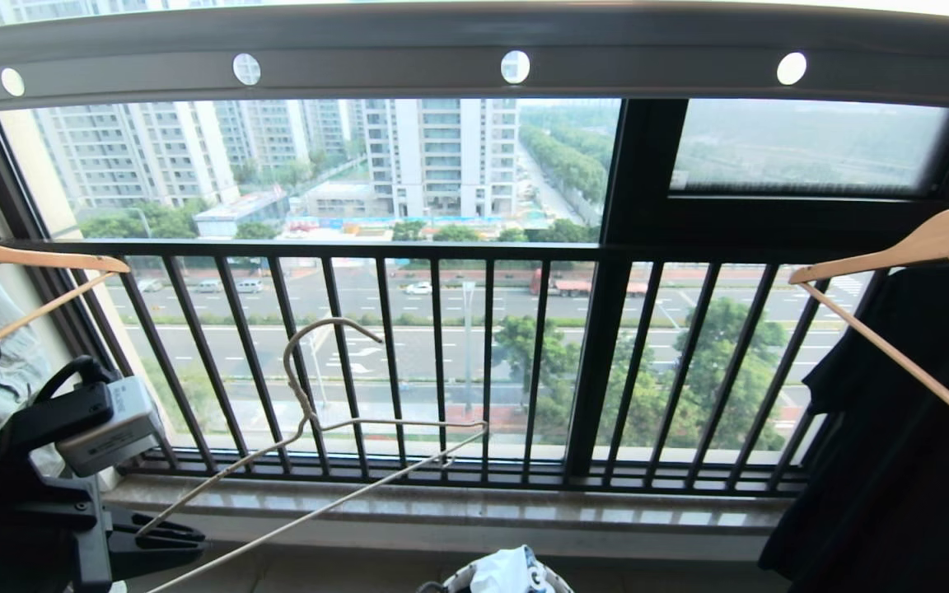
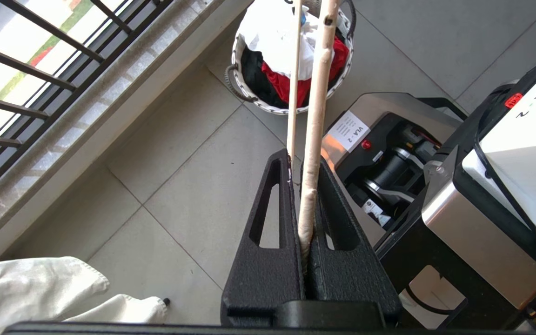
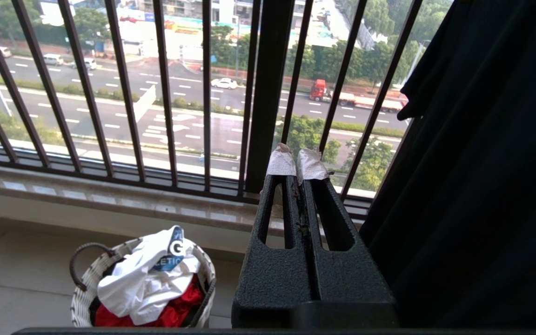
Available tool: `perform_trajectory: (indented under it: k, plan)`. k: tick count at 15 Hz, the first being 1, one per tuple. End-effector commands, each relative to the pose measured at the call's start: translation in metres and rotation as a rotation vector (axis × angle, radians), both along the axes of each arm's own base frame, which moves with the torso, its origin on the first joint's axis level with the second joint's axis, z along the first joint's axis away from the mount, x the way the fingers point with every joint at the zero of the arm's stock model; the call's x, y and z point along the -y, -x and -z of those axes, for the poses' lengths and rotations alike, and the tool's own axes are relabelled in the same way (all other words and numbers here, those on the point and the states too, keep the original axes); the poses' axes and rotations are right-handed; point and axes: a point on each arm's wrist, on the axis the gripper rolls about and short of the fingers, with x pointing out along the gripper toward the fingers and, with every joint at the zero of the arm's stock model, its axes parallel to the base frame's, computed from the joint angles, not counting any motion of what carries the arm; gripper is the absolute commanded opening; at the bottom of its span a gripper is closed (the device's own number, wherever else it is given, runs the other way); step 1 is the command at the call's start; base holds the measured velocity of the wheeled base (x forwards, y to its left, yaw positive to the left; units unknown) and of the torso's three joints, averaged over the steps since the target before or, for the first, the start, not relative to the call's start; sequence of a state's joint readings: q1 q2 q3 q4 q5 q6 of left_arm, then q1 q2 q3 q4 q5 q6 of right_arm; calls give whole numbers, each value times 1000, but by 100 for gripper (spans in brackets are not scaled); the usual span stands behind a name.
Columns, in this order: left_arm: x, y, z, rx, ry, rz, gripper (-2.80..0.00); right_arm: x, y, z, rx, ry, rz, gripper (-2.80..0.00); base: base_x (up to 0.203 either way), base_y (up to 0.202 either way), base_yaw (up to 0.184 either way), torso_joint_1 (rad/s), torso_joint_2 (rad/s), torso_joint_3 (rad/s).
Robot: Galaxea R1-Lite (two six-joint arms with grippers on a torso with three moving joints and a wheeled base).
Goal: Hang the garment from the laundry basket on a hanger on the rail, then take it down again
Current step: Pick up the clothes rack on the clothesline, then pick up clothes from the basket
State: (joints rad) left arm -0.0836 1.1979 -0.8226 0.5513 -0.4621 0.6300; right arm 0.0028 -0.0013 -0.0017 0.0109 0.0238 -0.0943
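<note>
The left claw is pressed together on one arm of the hanger, pinching the cream wire between its black fingers. In the head view this claw sits at the lower left, and the hanger slants up from it, its hook free in the air before the black window railing, well below the rail. Four round holes show along that rail. The right claw is shut on nothing, its taped tips side by side near a dark hanging cloth. One laundry basket stands on the tiled floor just inside the stone sill, with open floor around it. The garment lies crumpled on top, over a red cloth. Two wooden hangers hang at the far sides.
</note>
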Motion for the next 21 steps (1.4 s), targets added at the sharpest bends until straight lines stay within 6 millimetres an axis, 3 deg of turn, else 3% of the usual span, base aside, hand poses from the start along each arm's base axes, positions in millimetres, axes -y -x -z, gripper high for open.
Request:
perform_trajectory:
  k: [1,6,21]
  plan:
    - [3,1,1,-5,1,28,-280,0,0,0,-1,-2,1,-280,0,0,0,0,0,0]
    - [15,-4,11,-63,-6,105,-280,0,0,0,-1,-2,1,-280,0,0,0,-38,75,44]
    - [15,-1,12,-61,-7,108,-280,0,0,0,-1,1,1,-280,0,0,0,-132,292,153]
